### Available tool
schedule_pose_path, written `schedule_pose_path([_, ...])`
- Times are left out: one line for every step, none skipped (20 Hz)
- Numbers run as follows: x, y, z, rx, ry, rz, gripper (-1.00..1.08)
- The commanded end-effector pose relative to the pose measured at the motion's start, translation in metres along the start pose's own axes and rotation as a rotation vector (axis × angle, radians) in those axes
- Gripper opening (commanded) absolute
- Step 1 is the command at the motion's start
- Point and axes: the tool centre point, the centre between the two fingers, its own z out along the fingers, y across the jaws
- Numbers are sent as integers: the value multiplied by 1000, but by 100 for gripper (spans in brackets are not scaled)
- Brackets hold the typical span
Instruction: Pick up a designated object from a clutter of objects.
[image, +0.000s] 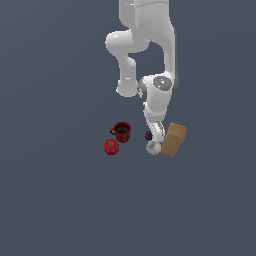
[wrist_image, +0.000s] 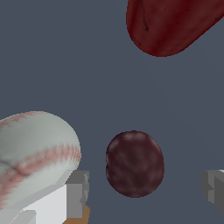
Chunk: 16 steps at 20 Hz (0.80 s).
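hand (wrist_image: 144, 188): seen spread wide in the wrist view, one grey finger (wrist_image: 78, 192) on each side of the dark lump, nothing gripped, clear gaps left on both sides. in the exterior view it is hidden behind the arm's lower end.
dark maroon lump (wrist_image: 134, 164): found on the desk (wrist_image: 65, 65) between the two fingers, touched by neither. in the exterior view only a sliver is seen beside the arm.
white ball (wrist_image: 33, 155): red stitching seen on it, parked just beside one finger, near the lump but apart.
red mug (image: 121, 132): placed upright toward the exterior view's left of the arm.
red apple-like ball (image: 111, 146): parked just beside the mug.
tan box (image: 174, 139): seen tilted at the exterior view's right, close to the white ball.
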Motion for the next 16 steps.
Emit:
schedule_pose_path([0,2,12,-4,0,1,100])
schedule_pose_path([0,2,16,-4,0,1,100])
schedule_pose_path([0,2,20,-4,0,1,100])
schedule_pose_path([0,2,23,-4,0,2,100])
schedule_pose_path([0,2,26,-4,0,2,100])
schedule_pose_path([0,2,28,-4,0,2,100])
schedule_pose_path([0,2,29,-4,0,2,100])
schedule_pose_path([0,2,31,-4,0,2,100])
schedule_pose_path([0,2,31,-4,1,3,100])
schedule_pose_path([0,2,32,-4,1,3,100])
schedule_pose_path([0,2,32,-4,1,3,-100])
schedule_pose_path([0,2,32,-4,1,3,-100])
schedule_pose_path([0,2,32,-4,1,3,-100])
schedule_pose_path([0,2,32,-4,1,3,-100])
schedule_pose_path([0,2,32,-4,1,3,-100])
schedule_pose_path([0,2,32,-4,1,3,-100])
